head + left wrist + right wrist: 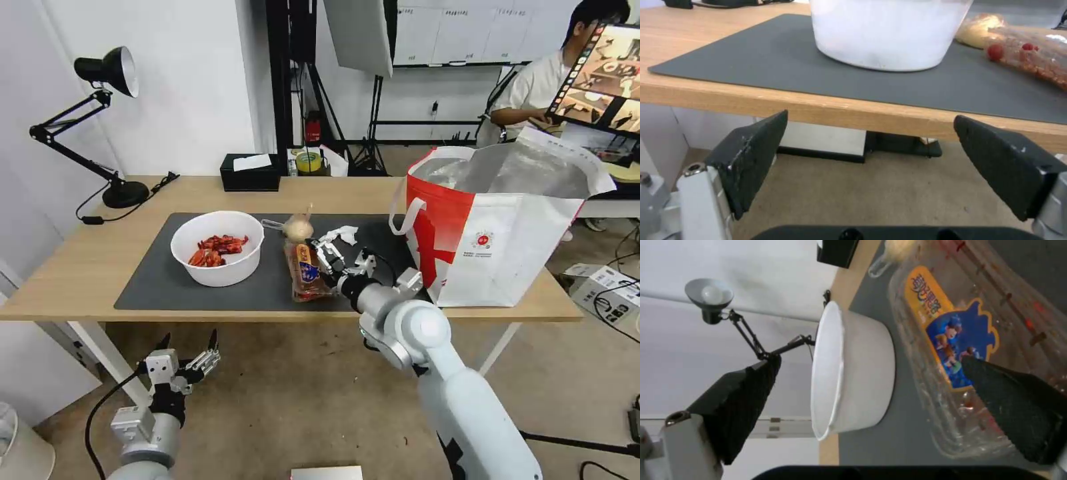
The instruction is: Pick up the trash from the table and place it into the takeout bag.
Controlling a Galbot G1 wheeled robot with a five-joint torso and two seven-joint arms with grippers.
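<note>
**Grey mat still holds all four items; right gripper open at the clamshell box**

Light wood forms the top of the long table, which stands on white legs and carries a large dark grey rectangular mat. On the left part of the mat sits the white round bowl of red crayfish shells. Just right of it lies the clear plastic clamshell box with cherry tomatoes, bearing a yellow and blue cartoon label, its long side running near to far. At the box's far end rests the small clear bag of beige food. The crumpled white tissue lies right of that bag, on the mat.

The large boxy red-and-white insulated takeout bag stands upright at the right end of the table, mouth open, silver foil lining visible, one white loop handle hanging on its left side.

The right gripper reaches over the near edge of the table to the right side of the clamshell box. Its fingers are spread wide and grip nothing; in the right wrist view one dark pad overlaps the box, though contact cannot be confirmed, and the other sits well clear of it.

The left gripper hangs below and in front of the table's near edge, on the left, fingers spread wide, holding nothing.

A black tissue box and a black desk lamp stand along the far side.
</note>
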